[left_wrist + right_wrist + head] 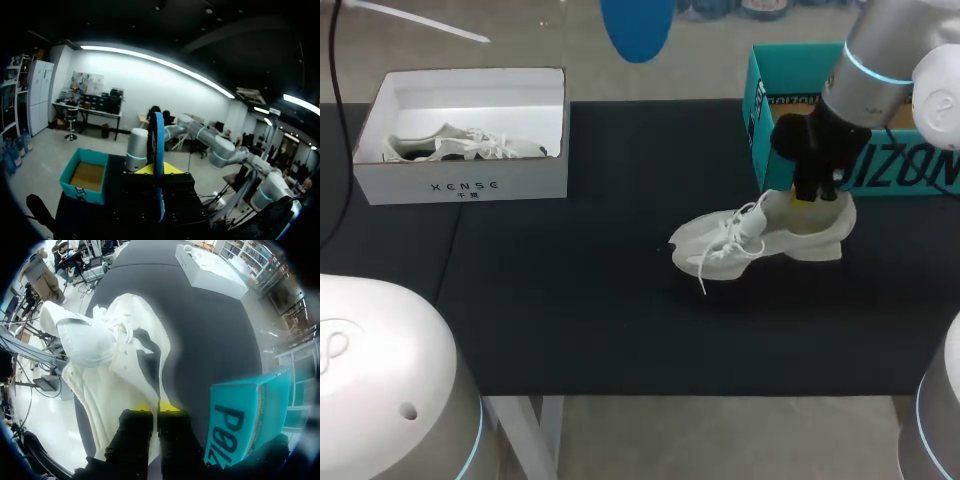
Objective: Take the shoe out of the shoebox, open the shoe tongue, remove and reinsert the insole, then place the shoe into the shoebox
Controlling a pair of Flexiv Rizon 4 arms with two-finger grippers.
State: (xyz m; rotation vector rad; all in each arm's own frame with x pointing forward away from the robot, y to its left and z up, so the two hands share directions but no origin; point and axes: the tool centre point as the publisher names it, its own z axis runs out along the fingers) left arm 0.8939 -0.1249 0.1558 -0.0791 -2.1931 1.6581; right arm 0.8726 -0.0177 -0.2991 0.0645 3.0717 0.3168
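Done so far: shoe (760, 240) is out of its box, blue insole (638, 25) is out of the shoe
Shoe: held up in the air over the table (570, 330), just beside the teal box (756, 120)
Right hand (156, 407): clenched on the shoe's heel rim
Left hand (157, 170): grasping the insole, raised well apart from the shoe
Left to do: probably refit the insole, then box the shoe
White box (460, 185): holds a second shoe (460, 145)

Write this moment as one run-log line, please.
stage: insole out | left gripper: shut on blue insole | right gripper: shut on white shoe heel, above black mat | white shoebox: second shoe inside
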